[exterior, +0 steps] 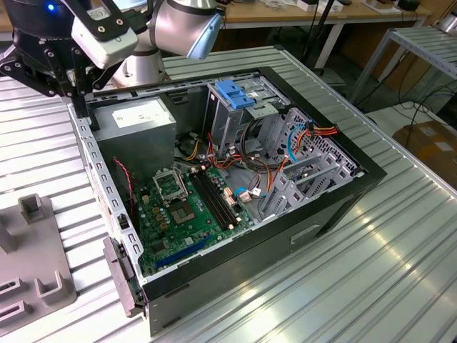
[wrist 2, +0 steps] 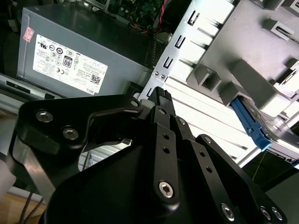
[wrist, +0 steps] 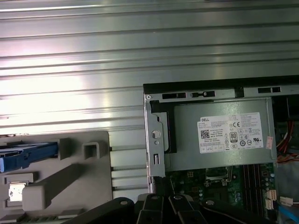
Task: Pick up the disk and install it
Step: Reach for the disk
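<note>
- A workshop: wooden workbenches [exterior: 285, 14] run along the back wall, and a cardboard box [exterior: 432, 146] sits on the floor at the exterior view's right, with loose cables near it.
- A ribbed metal table [exterior: 400, 286] fills the foreground, its grooves catching bright overhead light.
- An open black computer case [exterior: 285, 243] lies on its side on the table, showing a green circuit board [exterior: 186, 207], bundles of red and orange wires and a metal cage topped by a blue bracket [exterior: 235, 93].
- The robot arm [exterior: 178, 25], silver with a blue cap, reaches in from the far side of the table and bends toward the exterior view's left.
- A grey moulded holder [wrist: 70, 177] rests on the table just beside the case, apart from it.
- A grey power supply [exterior: 136, 118] with a white label occupies the case's rear corner.
- The disk [wrist: 28, 156] lies in the grey holder outside the case, its blue rail showing along one edge in both wrist views.
- The black gripper [wrist 2: 161, 95] hangs over the rear rim of the case near the power supply, well apart from the disk and touching nothing; its fingers are together.
</note>
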Controlling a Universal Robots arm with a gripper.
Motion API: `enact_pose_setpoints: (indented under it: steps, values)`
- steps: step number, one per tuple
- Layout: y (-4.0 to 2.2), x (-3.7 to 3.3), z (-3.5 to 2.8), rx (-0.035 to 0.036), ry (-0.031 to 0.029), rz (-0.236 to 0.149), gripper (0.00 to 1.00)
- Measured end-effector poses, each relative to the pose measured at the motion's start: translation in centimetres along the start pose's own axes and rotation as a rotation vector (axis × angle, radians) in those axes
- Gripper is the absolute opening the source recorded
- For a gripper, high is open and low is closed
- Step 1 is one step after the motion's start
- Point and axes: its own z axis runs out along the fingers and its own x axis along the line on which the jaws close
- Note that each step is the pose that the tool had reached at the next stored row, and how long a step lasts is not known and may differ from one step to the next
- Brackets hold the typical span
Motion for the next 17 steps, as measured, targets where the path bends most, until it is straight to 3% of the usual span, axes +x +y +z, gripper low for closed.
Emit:
enact_pose_setpoints:
  steps: [17]
  values:
    - [-0.1, 1.31, -0.03, -0.0001, 0.0, 0.0, 0.1]
